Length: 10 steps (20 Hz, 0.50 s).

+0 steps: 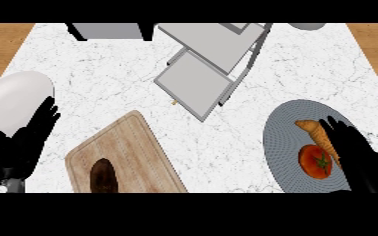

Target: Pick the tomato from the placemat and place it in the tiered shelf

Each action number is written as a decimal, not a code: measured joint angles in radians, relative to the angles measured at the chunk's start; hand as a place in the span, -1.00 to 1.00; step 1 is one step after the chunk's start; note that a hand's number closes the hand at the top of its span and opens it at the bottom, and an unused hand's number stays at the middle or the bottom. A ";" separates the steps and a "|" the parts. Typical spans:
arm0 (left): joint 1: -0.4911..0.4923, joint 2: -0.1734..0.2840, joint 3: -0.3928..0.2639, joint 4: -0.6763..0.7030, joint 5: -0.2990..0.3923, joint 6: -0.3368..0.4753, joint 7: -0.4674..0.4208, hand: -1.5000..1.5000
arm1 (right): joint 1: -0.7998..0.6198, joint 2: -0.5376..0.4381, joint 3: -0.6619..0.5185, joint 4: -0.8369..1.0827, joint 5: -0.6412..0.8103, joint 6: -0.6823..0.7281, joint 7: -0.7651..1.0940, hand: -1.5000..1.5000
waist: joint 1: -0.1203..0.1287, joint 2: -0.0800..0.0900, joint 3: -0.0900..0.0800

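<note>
Head view
Right hand: black right hand (356, 155) lies over the round grey-blue placemat (284, 145), fingers straight, holding nothing.
Tomato: round red tomato (316, 161) sits on the placemat, just left of the right hand's fingers, beside a golden-brown croissant (316, 132).
Shelf: grey metal tiered shelf (210, 65) stands well apart, up-left of that hand.
Left hand: black left hand (33, 135) rests open at the left edge, beside a white plate (22, 95).

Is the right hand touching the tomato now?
No. In the head view the right hand lies just beside the tomato on the placemat; a narrow gap shows between them.
</note>
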 measured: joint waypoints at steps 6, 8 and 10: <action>-0.022 -0.027 0.027 0.007 -0.038 -0.018 0.016 0.00 | -0.057 0.070 -0.028 0.106 0.049 -0.006 -0.069 -1.00 | -0.001 0.000 0.000; -0.017 -0.046 0.031 0.001 -0.050 -0.021 0.018 0.00 | -0.064 0.086 -0.046 0.126 0.054 0.000 -0.091 -1.00 | -0.001 0.000 0.000; -0.016 -0.056 0.039 0.005 -0.059 -0.029 0.015 0.00 | -0.078 0.109 -0.052 0.156 0.068 -0.001 -0.103 1.00 | -0.001 -0.001 -0.003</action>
